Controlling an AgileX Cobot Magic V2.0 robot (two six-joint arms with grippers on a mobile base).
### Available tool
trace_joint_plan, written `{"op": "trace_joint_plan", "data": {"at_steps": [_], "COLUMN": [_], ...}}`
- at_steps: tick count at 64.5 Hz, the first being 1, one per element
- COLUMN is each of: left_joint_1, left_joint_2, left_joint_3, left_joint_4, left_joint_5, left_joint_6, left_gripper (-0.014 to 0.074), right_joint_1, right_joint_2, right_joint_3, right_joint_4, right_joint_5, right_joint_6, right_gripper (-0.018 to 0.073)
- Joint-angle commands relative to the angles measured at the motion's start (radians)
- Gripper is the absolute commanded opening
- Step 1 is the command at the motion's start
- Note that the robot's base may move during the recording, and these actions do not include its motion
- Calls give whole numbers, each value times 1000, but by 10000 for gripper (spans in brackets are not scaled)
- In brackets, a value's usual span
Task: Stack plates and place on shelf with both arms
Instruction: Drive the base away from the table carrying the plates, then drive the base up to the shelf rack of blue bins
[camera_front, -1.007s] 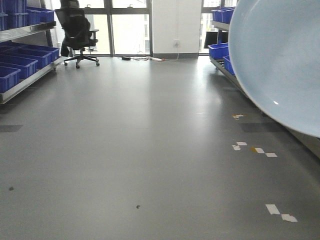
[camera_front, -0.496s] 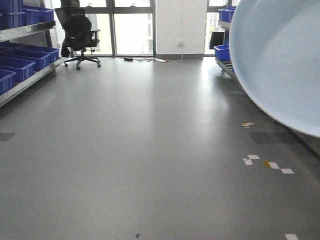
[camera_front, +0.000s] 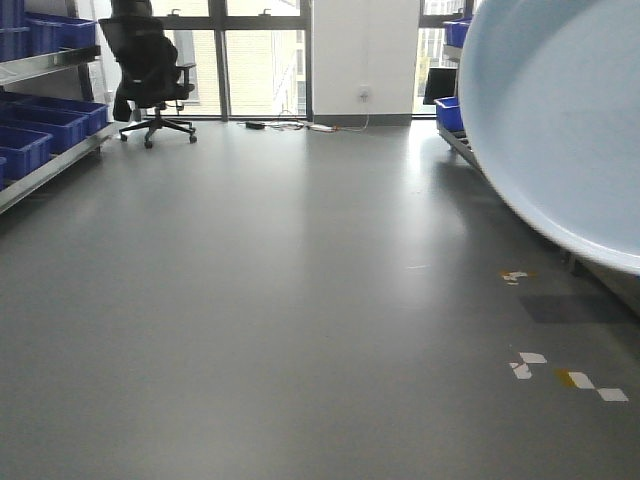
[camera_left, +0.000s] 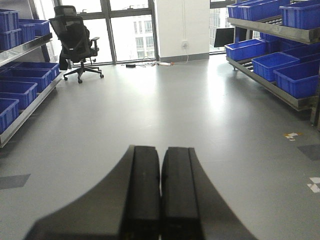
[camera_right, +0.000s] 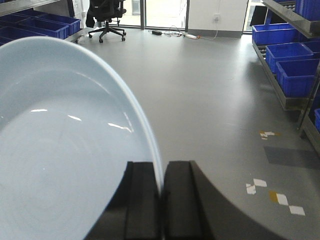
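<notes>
- The large round pale blue-white glossy plate (camera_right: 60, 150) is held up above the grey floor (camera_right: 210, 90), pinched at its rim by the black right gripper (camera_right: 161, 172).
- The black left gripper (camera_left: 160, 155) is pressed closed, with nothing between its fingers.
- Blue plastic bins (camera_left: 292, 75) are seen along both sides.

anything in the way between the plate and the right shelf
Nothing visible does. The right gripper is shut on the plate, and the floor toward the shelf shows only flat tape marks.

Open floor (camera_left: 200, 125) ahead, bin shelves (camera_left: 270, 31) flanking, chair (camera_left: 75, 37) far left
</notes>
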Motion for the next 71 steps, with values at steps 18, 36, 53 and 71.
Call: {"op": "trace_joint_plan", "data": {"at_steps": [18,36,53,71], "left_joint_1": [3,3,3,3], "left_joint_2": [7,7,7,7], "left_joint_3": [-36,-36,-36,-36], "left_joint_4": [-8,-8,-8,-8], "left_joint_5": [-90,-90,-90,-90], "left_joint_6": [-8,-8,-8,-8], "left_gripper": [82,82,82,82], "right_joint_1": [-6,-6,-6,-6], "right_joint_2": [4,4,4,4], "right_joint_3": [-32,-32,-32,-32], "right_joint_4": [2,2,2,2], "right_joint_5": [-103,-103,-103,-103], "right_joint_6": [5,5,5,5], "right_gripper": [57,57,57,57]}}
